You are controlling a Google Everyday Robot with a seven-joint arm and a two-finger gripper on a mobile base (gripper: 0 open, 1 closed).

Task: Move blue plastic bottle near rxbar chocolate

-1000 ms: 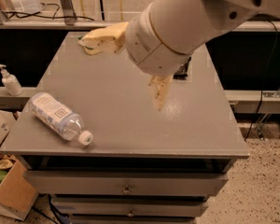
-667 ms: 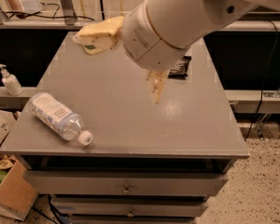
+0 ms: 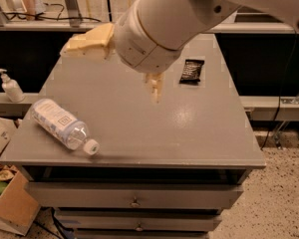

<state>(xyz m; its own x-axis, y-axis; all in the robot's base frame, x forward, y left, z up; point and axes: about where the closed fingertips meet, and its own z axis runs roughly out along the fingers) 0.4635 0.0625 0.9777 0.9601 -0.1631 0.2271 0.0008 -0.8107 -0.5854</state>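
Bottle (image 3: pixel 60 123) on its side, cap (image 3: pixel 91 147) front-right; claw (image 3: pixel 120 63) over tabletop (image 3: pixel 189 128) middle

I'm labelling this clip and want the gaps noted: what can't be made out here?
Camera view:
- gripper, open above the table's middle: its base is hidden by the arm's wrist.
- rxbar chocolate: wrapper lettering too small to read.
- blue plastic bottle: label print too small to read.
- table: far edge partly hidden behind the arm.

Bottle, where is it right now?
In the camera view, the bottle lies on its side near the table's front-left corner, far from the bar at back right. The gripper hovers above the table's middle.
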